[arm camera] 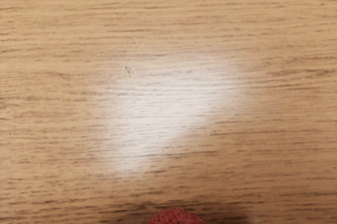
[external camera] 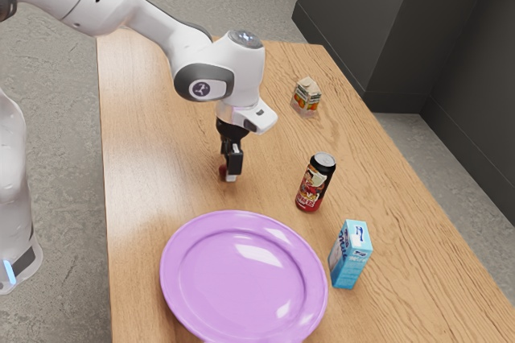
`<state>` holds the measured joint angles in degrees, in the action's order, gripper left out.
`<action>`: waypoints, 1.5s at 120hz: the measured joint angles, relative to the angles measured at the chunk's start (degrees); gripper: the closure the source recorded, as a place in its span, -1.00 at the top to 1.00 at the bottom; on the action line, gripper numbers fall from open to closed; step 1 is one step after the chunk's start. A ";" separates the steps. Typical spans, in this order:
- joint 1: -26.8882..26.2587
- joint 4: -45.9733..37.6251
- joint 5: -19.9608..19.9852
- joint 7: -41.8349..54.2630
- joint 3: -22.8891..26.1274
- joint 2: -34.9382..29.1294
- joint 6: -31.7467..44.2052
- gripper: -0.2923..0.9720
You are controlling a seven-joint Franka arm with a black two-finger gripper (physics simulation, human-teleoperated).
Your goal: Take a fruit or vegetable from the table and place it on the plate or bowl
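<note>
The arm comes in from the exterior view's upper left and bends down over the wooden surface, with the gripper pointing straight down and its tip at surface level. A small red fruit sits right at the tip, peeking out on the side toward the exterior view's left. It is too small and too hidden to name, and I cannot tell whether the gripper has closed on it or merely stands against it.

In the wrist view the same red thing shows as a rough-skinned blur just under the hand, with bare wood grain and a pale patch of glare beyond it.

A purple plate lies near the front edge of the surface, near the fruit but apart from it, and nothing lies on it. A dark red can stands upright toward the exterior view's right of the gripper. A blue carton stands just beside the plate's right rim. A small tan carton stands farther back, well apart from the rest.
</note>
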<state>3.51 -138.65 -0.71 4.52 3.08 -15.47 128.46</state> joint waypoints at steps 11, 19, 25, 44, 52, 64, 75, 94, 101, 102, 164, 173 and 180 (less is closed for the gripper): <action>-0.01 -0.05 -0.03 -0.04 0.02 -0.02 0.11 0.54; -0.01 -0.11 -0.05 -0.06 0.03 0.00 0.29 0.54; -0.03 -0.49 -0.06 -0.08 0.04 0.01 0.60 0.54; -0.02 -1.14 -0.07 -0.10 0.06 0.00 1.68 0.54; -0.02 -1.19 -0.08 -0.10 0.06 -0.04 1.95 0.52; -0.02 -1.28 -0.08 -0.13 0.08 -0.06 2.31 0.43; -0.02 -1.53 -0.09 -0.16 0.08 -0.06 2.77 0.38; -0.01 -1.72 -0.09 -0.20 0.06 -0.17 3.23 0.34; 0.00 -1.73 -0.10 -0.22 0.03 -0.22 3.33 0.26; 0.00 -1.73 -0.10 -0.22 0.03 -0.22 3.34 0.24; -0.01 -2.61 -0.21 -0.44 0.00 -0.42 4.33 -0.28; -0.01 -2.61 -0.33 -0.57 0.00 -0.42 4.40 -0.30; -0.01 -2.61 -0.40 -0.66 -0.02 -0.46 4.44 -0.31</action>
<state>3.50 -141.26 -1.11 3.86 3.05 -15.93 132.90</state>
